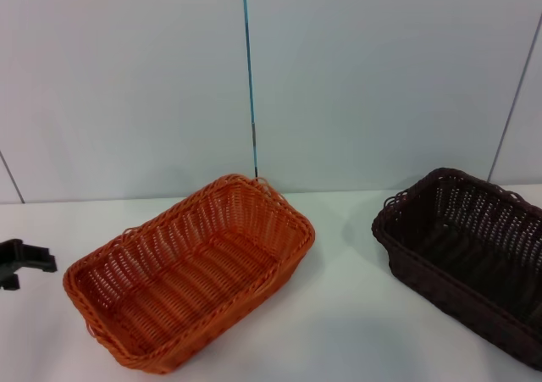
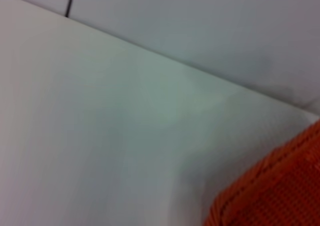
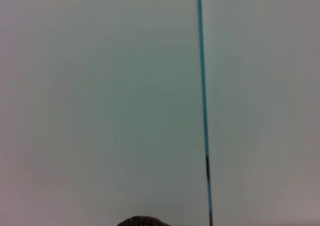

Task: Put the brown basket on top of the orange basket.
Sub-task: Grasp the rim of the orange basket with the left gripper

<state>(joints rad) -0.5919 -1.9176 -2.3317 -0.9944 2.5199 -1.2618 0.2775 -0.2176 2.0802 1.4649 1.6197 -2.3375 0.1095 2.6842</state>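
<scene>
The orange basket [image 1: 190,272] sits empty on the white table, left of centre in the head view. A corner of it shows in the left wrist view [image 2: 270,191]. The brown basket [image 1: 466,259] sits empty on the table at the right, partly cut off by the picture's edge. A sliver of its rim shows in the right wrist view [image 3: 142,221]. My left gripper [image 1: 21,262] is at the far left edge, low over the table, a short way left of the orange basket. My right gripper is out of view.
A white wall stands close behind the table, with a blue vertical strip [image 1: 249,77] behind the orange basket. Bare white table [image 1: 347,314] lies between the two baskets.
</scene>
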